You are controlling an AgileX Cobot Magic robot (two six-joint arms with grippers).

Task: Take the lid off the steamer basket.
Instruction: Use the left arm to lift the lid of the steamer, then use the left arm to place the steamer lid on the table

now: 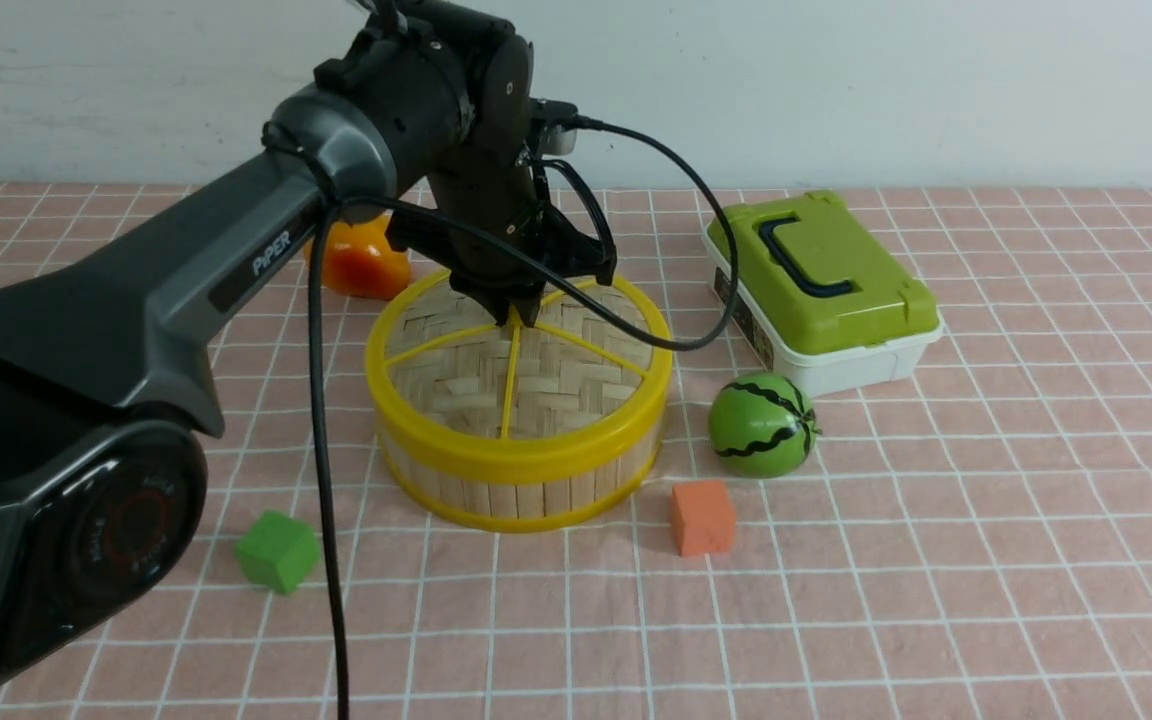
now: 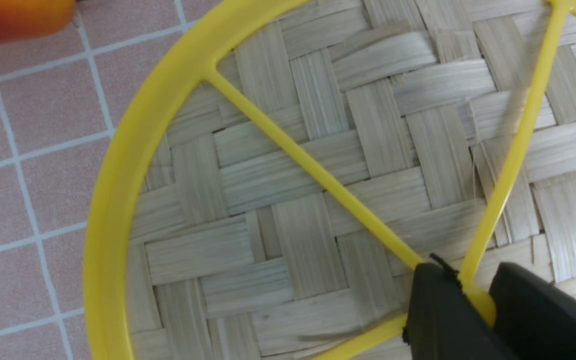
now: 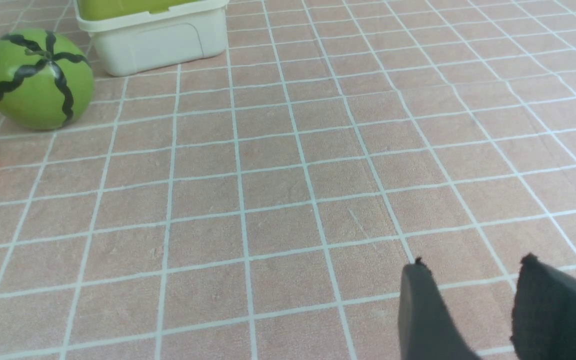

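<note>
Left gripper (image 2: pixel 468 280) looks clamped on the lid's (image 1: pixel 476 375) knob (image 2: pixel 480 302), lid sitting on the basket (image 1: pixel 521 485); right gripper (image 3: pixel 473 265) apart, empty.

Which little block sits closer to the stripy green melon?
The orange cube, just in front of the striped green melon toy; the green cube lies in front and to the left of the yellow-rimmed bamboo steamer basket.

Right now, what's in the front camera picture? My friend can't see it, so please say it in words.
The left gripper pinches the middle of the lid, which sits on the round steamer basket. Around it on the pink checked cloth lie a green-lidded box, toy watermelon, orange block and green block.
</note>
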